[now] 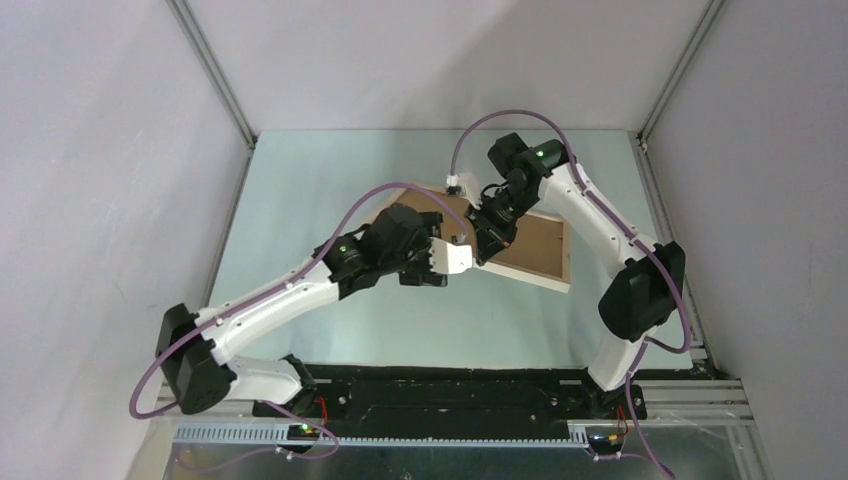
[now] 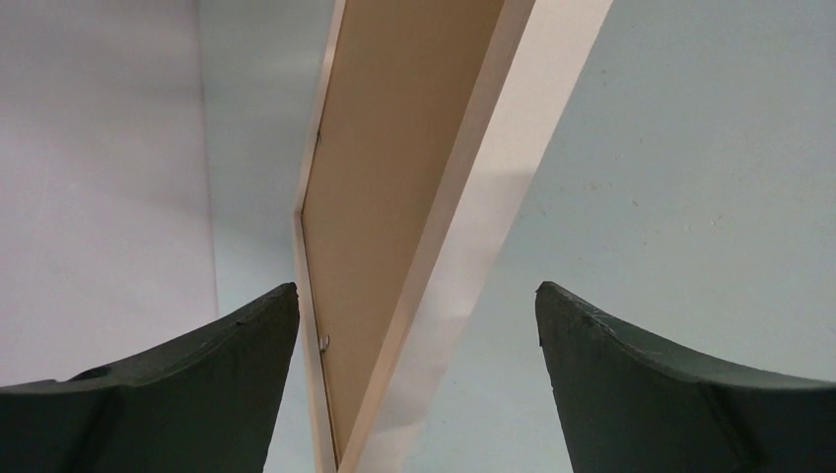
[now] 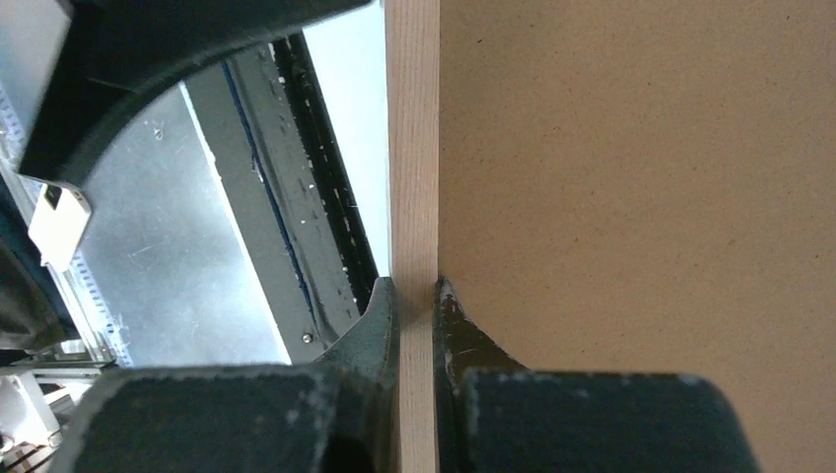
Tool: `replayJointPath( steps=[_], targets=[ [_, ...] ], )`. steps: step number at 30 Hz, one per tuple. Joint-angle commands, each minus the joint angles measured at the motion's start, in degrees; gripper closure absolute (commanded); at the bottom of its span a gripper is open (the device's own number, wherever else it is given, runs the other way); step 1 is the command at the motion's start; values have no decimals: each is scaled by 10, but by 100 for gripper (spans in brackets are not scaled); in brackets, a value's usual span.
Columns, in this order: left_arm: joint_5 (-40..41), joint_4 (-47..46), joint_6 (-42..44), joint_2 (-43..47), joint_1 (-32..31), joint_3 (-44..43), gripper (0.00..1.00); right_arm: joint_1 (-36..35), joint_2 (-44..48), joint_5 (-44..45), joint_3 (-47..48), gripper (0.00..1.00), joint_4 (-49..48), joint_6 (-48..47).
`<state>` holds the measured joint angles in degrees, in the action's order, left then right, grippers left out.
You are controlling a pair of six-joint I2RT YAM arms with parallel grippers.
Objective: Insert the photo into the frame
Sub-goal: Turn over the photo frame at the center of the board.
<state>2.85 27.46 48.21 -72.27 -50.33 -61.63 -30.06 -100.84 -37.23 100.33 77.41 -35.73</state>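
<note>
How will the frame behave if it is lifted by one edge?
Probably stiff: the frame has straight wooden rails. Held by the right gripper on one thin rail only, it may swing or twist. Its smooth wood could slip.

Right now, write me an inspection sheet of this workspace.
surface: pale blue-green table, matte.
job's things: the frame shows its back, with the brown backing board inside its pale wooden rim; the photo is not seen in any view.
clutter: nothing seen.
jaws: the left jaws stand wide open, with the frame's rim running between them and not gripped; the right jaws are shut on the frame's wooden rim.
cables: one purple cable arches over each arm.
surroundings: plain grey walls and metal corner posts.
</note>
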Motion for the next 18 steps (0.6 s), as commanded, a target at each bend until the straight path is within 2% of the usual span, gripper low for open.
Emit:
replayJointPath(
  steps=[1, 11, 18],
  targets=[
    [17, -21, 25, -35, -15, -51, 8, 11, 5, -57, 53, 100, 59, -17],
    [9, -20, 20, -85, -23, -86, 22, 34, 1, -72, 71, 100, 94, -36],
    [9, -20, 17, -107, -44, -109, 28, 46, -9, -83, 79, 100, 105, -44]
  ],
)
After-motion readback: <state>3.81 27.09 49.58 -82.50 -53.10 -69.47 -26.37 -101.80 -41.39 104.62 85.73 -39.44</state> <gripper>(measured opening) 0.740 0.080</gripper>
